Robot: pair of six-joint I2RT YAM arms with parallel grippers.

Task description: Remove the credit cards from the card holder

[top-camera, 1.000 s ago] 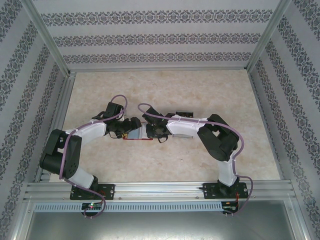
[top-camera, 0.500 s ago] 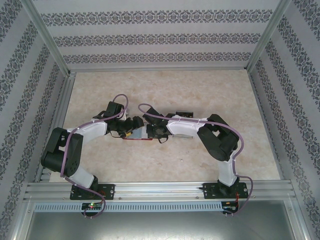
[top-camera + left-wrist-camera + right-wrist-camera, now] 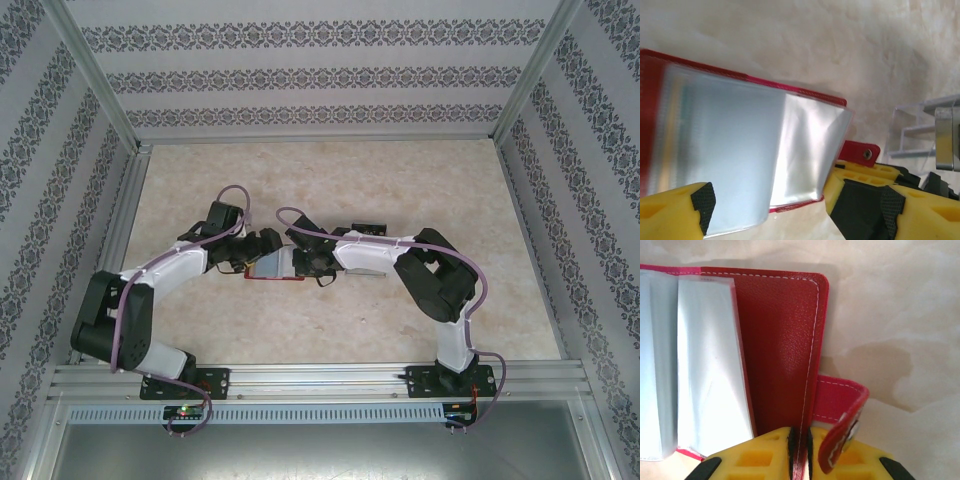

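From my seat, the two arm bases sit bolted on the near rail (image 3: 320,380), and both arms bend inward to meet mid-bench. The card holder (image 3: 275,268) lies open and flat there, between the two pincers. On my right wrist camera the right pincer (image 3: 799,440) is nearly shut, its yellow fingers (image 3: 765,455) nipping the stitched edge of the holder's red cover (image 3: 780,340). The little closing tab (image 3: 840,410) curls up just beside that grip. On the left wrist camera the left pincer (image 3: 772,210) stands wide open, gripping nothing. One finger is over the near corner of the grey see-through sleeve (image 3: 740,150) and the other is well past the sleeve's opposite edge. I cannot tell whether the first finger's pad actually touches the plastic; the other's does not. Blurred beige and green tints show through the sleeve towards the red spine, which I take for the credit cards (image 3: 672,105) inside the pocket. Seen from above, the left pincer (image 3: 262,250) comes at the holder from the left. Beyond lies pale marbled bench (image 3: 400,180), then the patterned back wall (image 3: 320,80).
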